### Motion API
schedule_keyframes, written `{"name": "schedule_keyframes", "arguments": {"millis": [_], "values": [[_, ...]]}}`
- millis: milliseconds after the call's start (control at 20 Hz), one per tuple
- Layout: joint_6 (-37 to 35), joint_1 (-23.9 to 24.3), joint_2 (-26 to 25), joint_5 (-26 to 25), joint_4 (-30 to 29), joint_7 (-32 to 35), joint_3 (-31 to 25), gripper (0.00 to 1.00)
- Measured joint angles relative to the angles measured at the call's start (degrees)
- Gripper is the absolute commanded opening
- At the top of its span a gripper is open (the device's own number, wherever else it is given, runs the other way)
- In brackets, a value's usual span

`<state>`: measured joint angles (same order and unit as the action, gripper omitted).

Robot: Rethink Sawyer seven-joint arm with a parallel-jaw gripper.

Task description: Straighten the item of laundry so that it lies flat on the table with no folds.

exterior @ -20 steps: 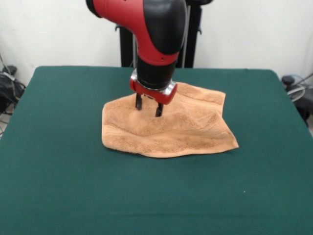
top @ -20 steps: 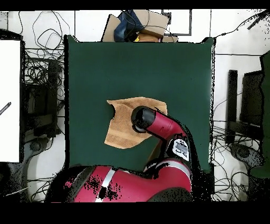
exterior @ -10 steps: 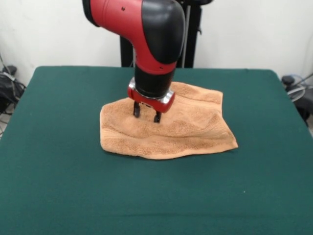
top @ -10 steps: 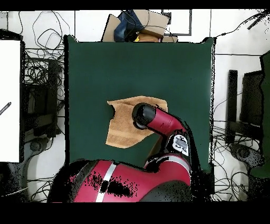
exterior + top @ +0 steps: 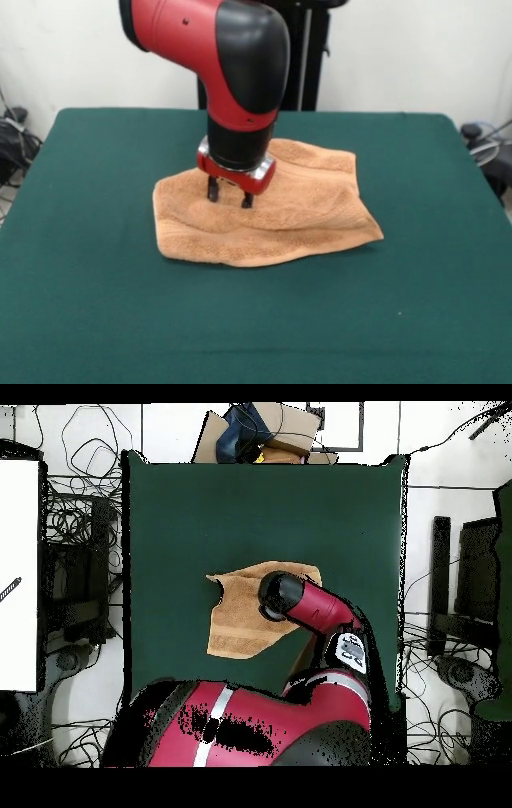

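The item of laundry (image 5: 312,210), an orange-tan towel, lies rumpled near the middle of the green table (image 5: 96,304), with a raised crease running across it and a doubled far edge. My gripper (image 5: 230,196) points straight down over the towel's left half in the front view. Its fingers (image 5: 212,190) stand apart, tips pressed into the cloth. In the overhead view the towel (image 5: 238,619) shows to the left of the arm's wrist (image 5: 283,597), which hides the gripper; the table (image 5: 200,514) spreads wide around it.
Beyond the table's far edge in the overhead view sit a cardboard box and dark items (image 5: 265,429). Tangled cables (image 5: 75,534) and a white board (image 5: 18,574) lie off one side, black equipment (image 5: 440,584) off the other.
The gripper has slid left and toward the camera in the front view, and the towel has shifted with it. The spacing of the fingers is unchanged.
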<state>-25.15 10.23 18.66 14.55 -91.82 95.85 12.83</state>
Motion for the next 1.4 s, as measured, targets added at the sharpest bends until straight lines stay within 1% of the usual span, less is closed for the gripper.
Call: {"name": "schedule_keyframes", "arguments": {"millis": [300,1100,1150,1400], "values": [[0.0,0.6,-0.9,0.0,1.7,0.0,0.0,1.0],[0.0,-0.2,-0.9,0.0,1.6,0.0,0.0,1.0],[0.0,-0.5,-0.8,0.0,1.6,0.0,0.0,0.0],[0.0,-0.9,-0.7,0.0,1.6,0.0,0.0,0.0]]}}
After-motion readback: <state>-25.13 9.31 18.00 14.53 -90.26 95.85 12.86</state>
